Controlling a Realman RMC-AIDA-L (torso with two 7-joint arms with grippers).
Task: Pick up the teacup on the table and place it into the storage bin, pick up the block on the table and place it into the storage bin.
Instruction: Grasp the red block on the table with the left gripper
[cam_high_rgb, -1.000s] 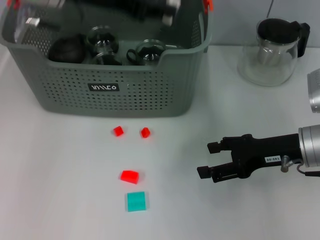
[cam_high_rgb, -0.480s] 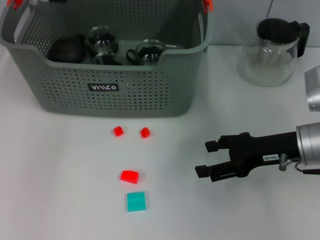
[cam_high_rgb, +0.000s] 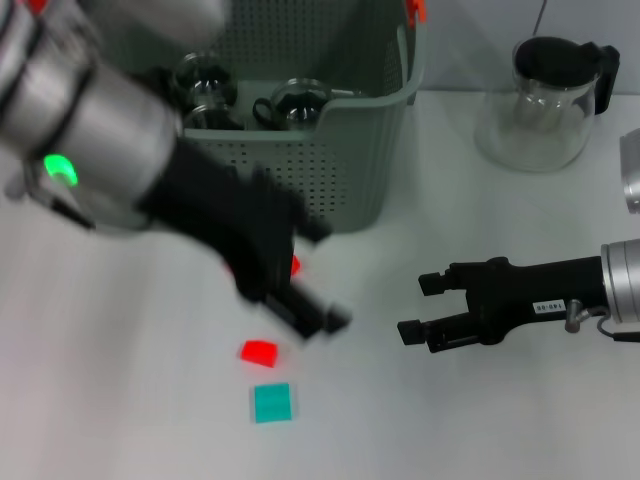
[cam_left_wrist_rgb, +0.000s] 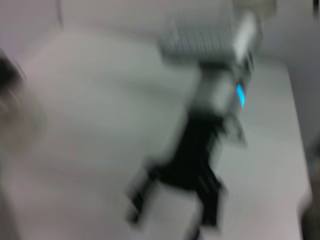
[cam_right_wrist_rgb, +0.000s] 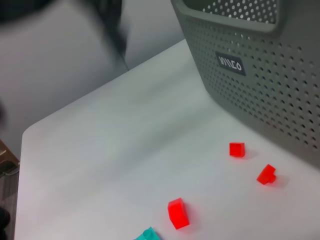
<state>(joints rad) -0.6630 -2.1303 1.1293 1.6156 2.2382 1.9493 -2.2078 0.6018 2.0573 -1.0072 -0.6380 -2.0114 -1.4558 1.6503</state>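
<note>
The grey-green storage bin (cam_high_rgb: 352, 160) (cam_right_wrist_rgb: 260, 75) stands at the back of the table, its left front hidden by my left arm. Glass teacups (cam_high_rgb: 296, 100) lie inside it. On the table are a red block (cam_high_rgb: 258, 352) (cam_right_wrist_rgb: 178, 213), a teal block (cam_high_rgb: 272, 402) and two small red blocks (cam_right_wrist_rgb: 237, 149) (cam_right_wrist_rgb: 266, 174); in the head view one small red block (cam_high_rgb: 293, 266) peeks out beside the arm. My left gripper (cam_high_rgb: 318, 316) is a blur just above and right of the red block. My right gripper (cam_high_rgb: 418, 307) hovers open and empty to the right.
A clear glass pitcher (cam_high_rgb: 545, 100) with a black lid stands at the back right. The left wrist view is smeared; it shows the right arm's black gripper (cam_left_wrist_rgb: 175, 200) and the pitcher at the left edge.
My left arm has swung down from over the bin across the table, now covering the bin's front and one small red block. The right gripper has drifted slightly right.
</note>
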